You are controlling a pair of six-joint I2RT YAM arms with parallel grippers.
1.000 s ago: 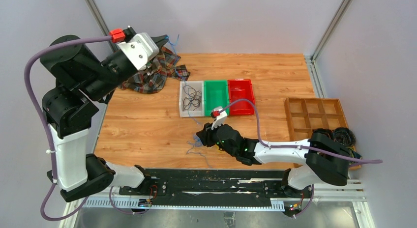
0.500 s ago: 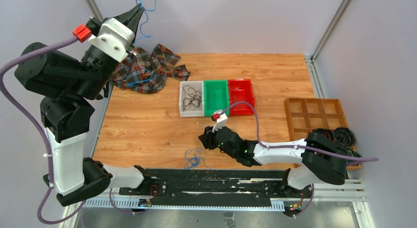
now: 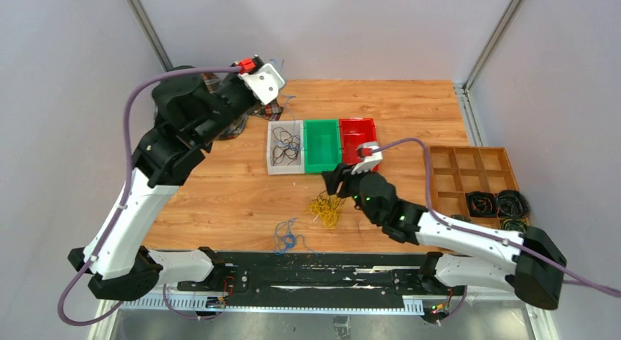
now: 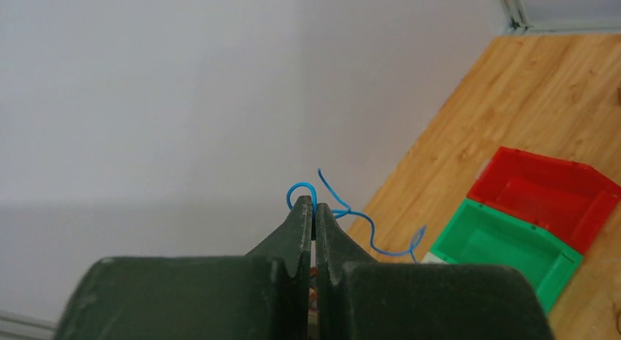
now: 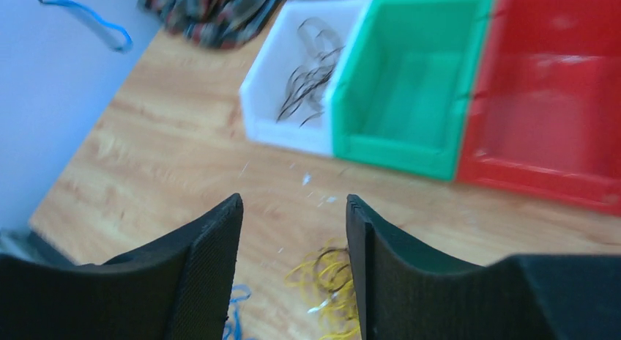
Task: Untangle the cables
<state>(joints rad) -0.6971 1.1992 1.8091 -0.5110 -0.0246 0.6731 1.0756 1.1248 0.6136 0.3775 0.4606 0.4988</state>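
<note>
The left gripper (image 4: 315,208) pinches 1 blue cable (image 4: 302,185) tight, raised beyond the tabletop's (image 3: 220,193) far edge. The right gripper (image 5: 294,201) gapes empty above yellow cables (image 5: 329,281). The top view alone shows the blue tangle (image 3: 287,236) whole, at the near edge.

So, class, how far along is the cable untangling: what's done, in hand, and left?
Done: black cables lie in the white bin. In hand: the left gripper is shut on one blue cable, held aloft; the right gripper hangs open over the yellow cables. Left: that yellow heap and a blue tangle on the table; green bin and red bin are empty.
</note>
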